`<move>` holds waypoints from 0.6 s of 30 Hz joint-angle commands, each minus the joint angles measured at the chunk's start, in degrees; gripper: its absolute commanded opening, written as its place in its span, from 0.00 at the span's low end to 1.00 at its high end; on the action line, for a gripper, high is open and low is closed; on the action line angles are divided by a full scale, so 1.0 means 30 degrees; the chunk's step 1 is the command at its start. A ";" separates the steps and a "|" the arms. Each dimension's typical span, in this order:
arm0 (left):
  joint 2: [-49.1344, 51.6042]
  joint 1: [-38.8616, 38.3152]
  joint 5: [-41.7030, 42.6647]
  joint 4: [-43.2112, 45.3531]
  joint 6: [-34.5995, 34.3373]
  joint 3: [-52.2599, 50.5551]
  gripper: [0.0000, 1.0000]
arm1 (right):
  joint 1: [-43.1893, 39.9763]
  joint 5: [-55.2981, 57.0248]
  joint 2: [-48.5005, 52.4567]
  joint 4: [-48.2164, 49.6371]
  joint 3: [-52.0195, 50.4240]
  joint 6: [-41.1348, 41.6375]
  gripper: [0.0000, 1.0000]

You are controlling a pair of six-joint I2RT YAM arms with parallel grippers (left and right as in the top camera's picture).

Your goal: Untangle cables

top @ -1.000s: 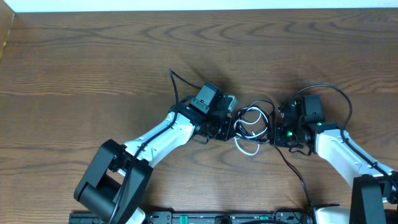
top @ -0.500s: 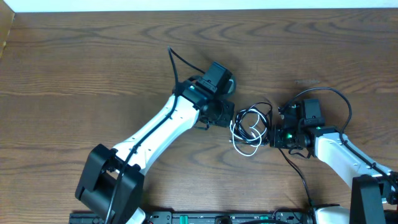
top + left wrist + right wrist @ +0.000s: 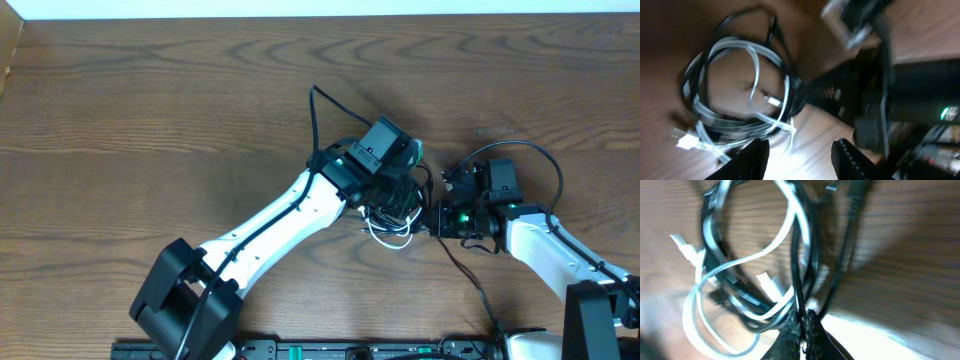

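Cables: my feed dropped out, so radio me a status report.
Left gripper open, holding nothing. Right gripper shut on black cable. White cable tangled in its loops. Left arm covers most of both from overhead.

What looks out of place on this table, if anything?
Only the tangle: a black cable and a white cable looped through each other in one tangled coil, lying on the table. The right gripper is shut on the black cable at the coil's edge; the left gripper hangs open above. Nothing looks damaged.
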 commanded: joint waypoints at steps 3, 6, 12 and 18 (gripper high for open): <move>0.1523 0.0102 0.0430 0.0772 -0.1515 0.0138 0.45 | 0.0015 -0.3293 -0.0204 0.0102 -0.0197 -0.1880 0.17; 0.1836 0.0204 0.0452 0.0670 -0.1479 0.0138 0.45 | -0.0415 -0.3672 -0.0233 0.0036 -0.0131 -0.2025 0.35; 0.1872 0.0197 0.0437 -0.0073 -0.0466 0.0131 0.45 | -0.2157 -0.5457 -0.0342 -0.0284 0.0168 -0.2004 0.32; 0.2288 0.0197 0.1559 0.0393 0.0240 -0.0357 0.38 | -0.2608 -0.2783 -0.0328 -0.2448 0.0087 -0.2011 0.24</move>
